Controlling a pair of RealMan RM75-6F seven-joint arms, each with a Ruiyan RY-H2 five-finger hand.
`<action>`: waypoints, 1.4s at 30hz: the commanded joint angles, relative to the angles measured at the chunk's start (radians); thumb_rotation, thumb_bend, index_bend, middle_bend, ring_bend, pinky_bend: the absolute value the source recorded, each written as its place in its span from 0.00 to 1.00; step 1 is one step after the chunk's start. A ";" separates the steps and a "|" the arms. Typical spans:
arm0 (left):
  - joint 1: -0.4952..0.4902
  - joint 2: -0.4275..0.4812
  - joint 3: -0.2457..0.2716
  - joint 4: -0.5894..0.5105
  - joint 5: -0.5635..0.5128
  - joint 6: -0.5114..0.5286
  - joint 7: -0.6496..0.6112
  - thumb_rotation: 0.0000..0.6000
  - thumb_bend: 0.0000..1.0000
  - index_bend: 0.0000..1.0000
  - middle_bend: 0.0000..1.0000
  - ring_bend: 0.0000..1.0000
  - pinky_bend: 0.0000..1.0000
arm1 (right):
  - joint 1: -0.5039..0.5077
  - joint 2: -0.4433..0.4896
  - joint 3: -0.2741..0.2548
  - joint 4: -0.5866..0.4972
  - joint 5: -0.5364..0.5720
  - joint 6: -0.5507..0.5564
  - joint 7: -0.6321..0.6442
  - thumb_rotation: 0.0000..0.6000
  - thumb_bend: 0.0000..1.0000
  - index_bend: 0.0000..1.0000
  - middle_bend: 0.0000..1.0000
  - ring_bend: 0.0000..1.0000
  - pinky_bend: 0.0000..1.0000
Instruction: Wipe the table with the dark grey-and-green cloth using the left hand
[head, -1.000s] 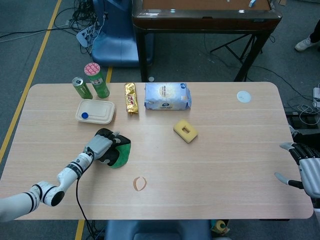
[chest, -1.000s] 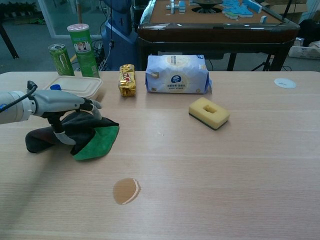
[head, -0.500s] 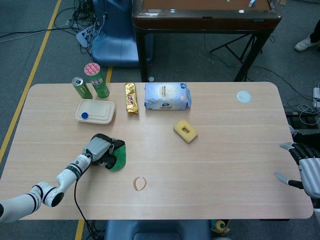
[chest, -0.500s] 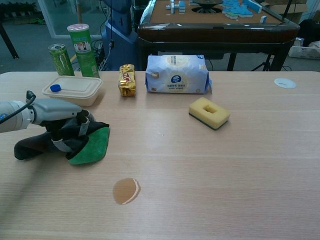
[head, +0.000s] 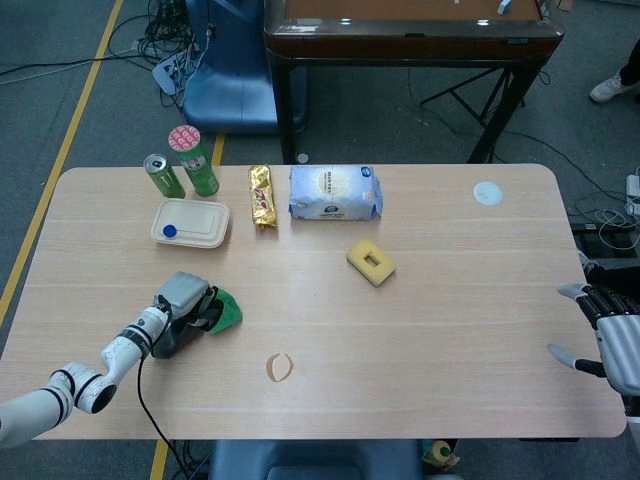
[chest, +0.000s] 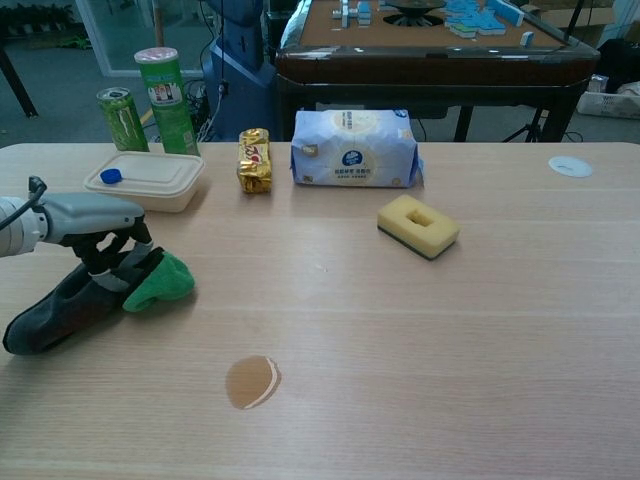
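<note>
A: Left hand (chest: 95, 222) state?
B: Fingers bent down onto the cloth (chest: 95, 290), gripping it. Likely grasping the cloth for wiping, not flat pressing.
A: Cloth vs. hand?
B: Under and partly beneath the fingers. Dark end trails out toward the table's near-left edge, green fold pokes out on the stain (chest: 251, 381) side.
A: Stain reached?
B: No. Stain sits right of the cloth, nearer the front edge, apart from it.
A: Right hand (head: 610, 335)?
B: Far beyond the stain, at the right edge. Fingers spread, holding nothing.
</note>
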 joint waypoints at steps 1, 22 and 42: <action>0.013 0.026 0.000 -0.030 0.015 0.030 -0.011 1.00 0.36 0.73 0.66 0.69 1.00 | 0.001 0.000 0.001 0.000 -0.003 0.001 0.001 1.00 0.10 0.27 0.28 0.23 0.29; 0.042 0.251 0.009 -0.500 0.156 0.179 0.042 1.00 0.39 0.71 0.67 0.70 1.00 | 0.011 -0.008 0.004 0.005 -0.008 -0.007 0.000 1.00 0.10 0.27 0.28 0.23 0.29; 0.004 -0.025 0.057 -0.391 0.220 0.127 0.344 1.00 0.39 0.70 0.67 0.69 1.00 | 0.007 -0.005 0.002 -0.001 -0.001 -0.006 -0.003 1.00 0.10 0.27 0.28 0.23 0.29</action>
